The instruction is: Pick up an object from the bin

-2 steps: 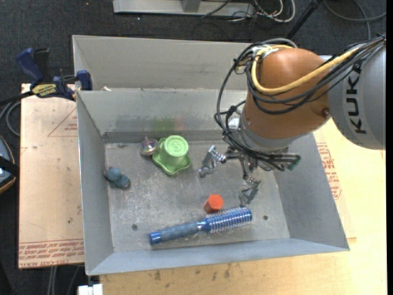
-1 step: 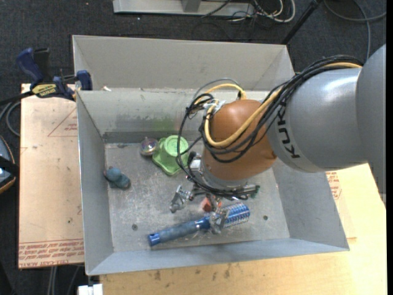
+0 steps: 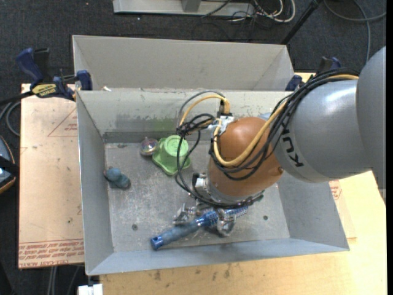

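Dark floor (image 3: pixel 55 11), loose cables (image 3: pixel 282 6), grey bracket (image 3: pixel 184 3)

The only lettering (image 3: pixel 291 150) I could read was a black "KU", the start of a name, on the grey arm (image 3: pixel 334 128), up and right of the gripper (image 3: pixel 207 217).

Arm (image 3: pixel 325 134) from right, wrist (image 3: pixel 242 158) down.

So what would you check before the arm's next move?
1. The gripper low over the blue stick by the bin's near wall: ok.
2. The stick gripped: cannot tell, the wrist hides it.
3. The green cup apart from the gripper: ok.
4. The lump at the left out of the way: ok.
5. The cables free of the cup: cannot tell, one loop crosses it.
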Robot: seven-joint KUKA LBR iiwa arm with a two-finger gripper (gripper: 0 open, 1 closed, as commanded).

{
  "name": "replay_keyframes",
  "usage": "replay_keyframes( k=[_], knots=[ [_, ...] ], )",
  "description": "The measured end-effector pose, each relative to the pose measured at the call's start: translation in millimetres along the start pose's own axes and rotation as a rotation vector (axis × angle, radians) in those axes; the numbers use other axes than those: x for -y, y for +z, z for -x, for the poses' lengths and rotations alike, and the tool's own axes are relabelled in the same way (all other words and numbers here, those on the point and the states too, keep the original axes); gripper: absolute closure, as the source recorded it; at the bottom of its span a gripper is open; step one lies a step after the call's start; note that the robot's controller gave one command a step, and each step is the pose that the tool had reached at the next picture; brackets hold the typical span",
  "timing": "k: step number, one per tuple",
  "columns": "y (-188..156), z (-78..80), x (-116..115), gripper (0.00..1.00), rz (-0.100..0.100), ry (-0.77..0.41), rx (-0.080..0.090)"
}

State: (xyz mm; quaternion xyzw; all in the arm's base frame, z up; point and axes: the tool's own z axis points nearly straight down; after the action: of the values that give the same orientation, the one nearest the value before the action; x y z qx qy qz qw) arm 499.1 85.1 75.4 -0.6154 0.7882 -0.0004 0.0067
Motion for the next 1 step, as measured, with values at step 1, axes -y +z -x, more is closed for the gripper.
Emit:
replay_keyframes(
  k=[1],
  knots=[
    [-1.1,-0.2,2.0,1.00,-0.005,0.001,0.001]
  ],
)
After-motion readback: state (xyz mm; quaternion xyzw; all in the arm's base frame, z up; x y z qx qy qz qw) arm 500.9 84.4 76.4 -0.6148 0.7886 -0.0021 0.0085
